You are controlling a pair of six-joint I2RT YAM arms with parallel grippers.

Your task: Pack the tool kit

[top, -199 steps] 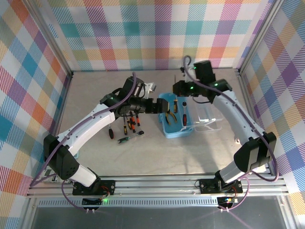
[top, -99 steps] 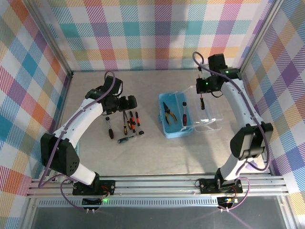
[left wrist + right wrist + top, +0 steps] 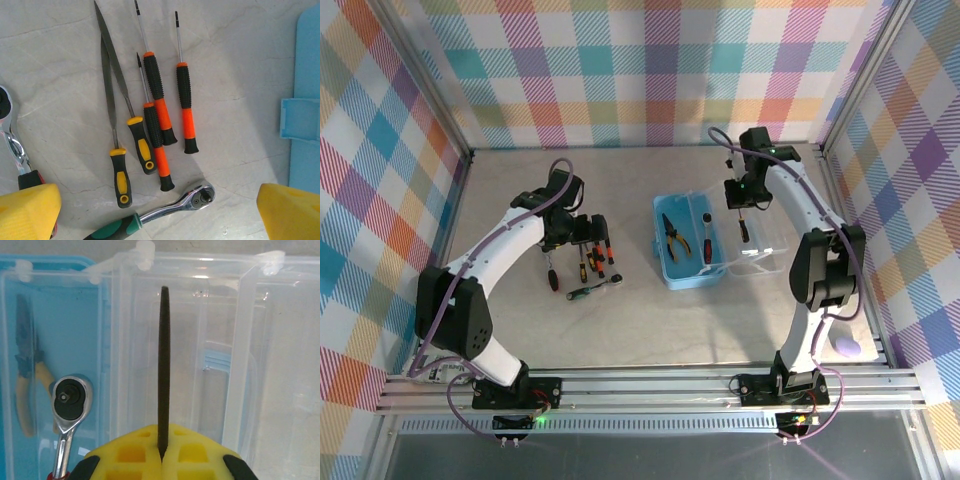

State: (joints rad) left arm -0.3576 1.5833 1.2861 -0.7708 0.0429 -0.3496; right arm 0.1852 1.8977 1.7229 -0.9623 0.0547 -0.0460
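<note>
Currently my right gripper is pinched shut on a slim tool, whose black shaft sticks straight out from the closed jaws. From above, that tool hangs over the clear lid, not over the blue box. The box lies just beside it, toward the robot's left. Pliers and a ratchet already lie inside. The tool's long axis runs near-to-far, about parallel to the box's long side. So I judge the drop needs no sideways shift and no turn of the wrist. If I let go where it is, the tool would land in the lid.

My left gripper is spread as wide as it goes and holds nothing. It hovers over the loose tools on the table: two files, three screwdrivers and a green ratchet. In the left wrist view they sit between the jaws and ahead of them, with the file and screwdriver handles toward the fingers and the tips pointing away. Their long axes cross the line between the jaws roughly square, which I think suits a straight descent and close. The left arm is plainly the nearer one for this heap. The box edge is just to the right of the heap in that view.
</note>
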